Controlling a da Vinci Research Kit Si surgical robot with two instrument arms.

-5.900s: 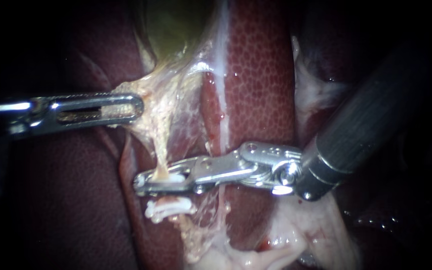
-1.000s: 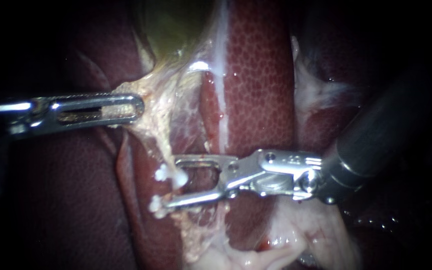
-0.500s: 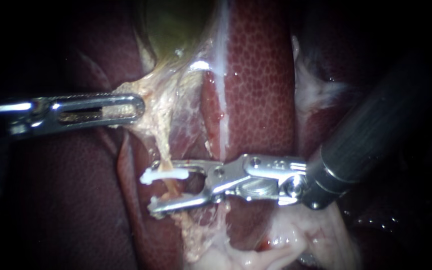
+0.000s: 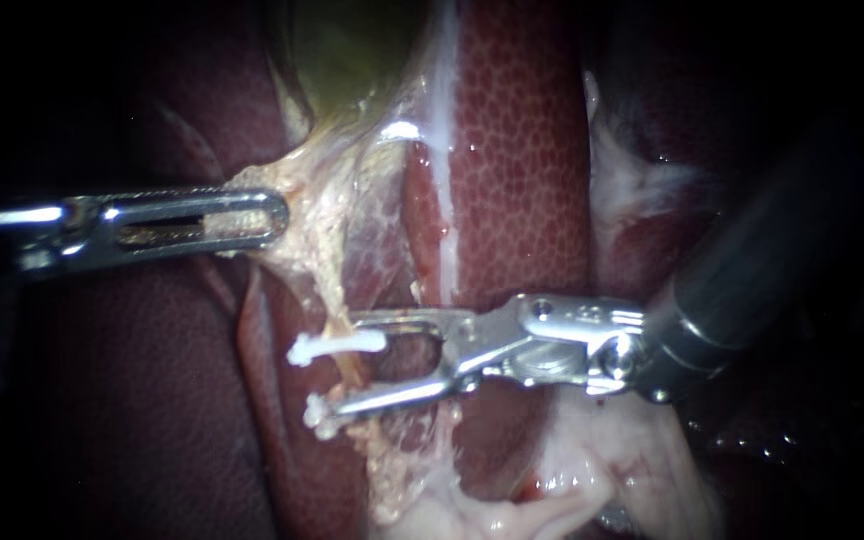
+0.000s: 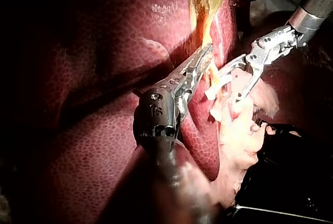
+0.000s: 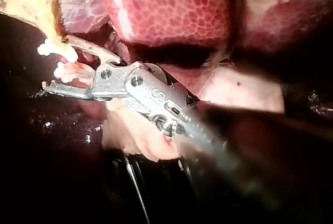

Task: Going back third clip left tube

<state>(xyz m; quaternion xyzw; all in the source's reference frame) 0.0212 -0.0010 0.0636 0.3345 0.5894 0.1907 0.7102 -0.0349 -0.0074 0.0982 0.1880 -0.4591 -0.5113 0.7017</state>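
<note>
Jaws of my right instrument (image 4: 344, 366) stand wide apart and grip nothing. In the gap between them lie a stretch of the thin yellowish tube (image 4: 324, 290) and the upper clip (image 4: 337, 346), a white bar set across that tube just under the upper jaw; whether the jaw touches it I cannot tell. The lower clip (image 4: 316, 412), also white, sits farther down the tube at the tip of the lower jaw, which covers part of it, so its full outline is hard to make out. My left instrument (image 4: 274, 216) has its slotted jaws closed on the pale tissue (image 4: 302, 200) under the gallbladder (image 4: 342, 50), holding it out to the side, well apart from the clips. Its shaft is cut off at the edge of the endoscope view, and the right shaft fades into darkness. Liver (image 4: 522, 150), dark red and stippled, lies behind the tube and on both sides. Whitish fatty tissue (image 4: 592, 470) sits under the right instrument's wrist. In the right wrist view the lower clip shows between the open jaws and the upper clip by the upper jaw's tip.
</note>
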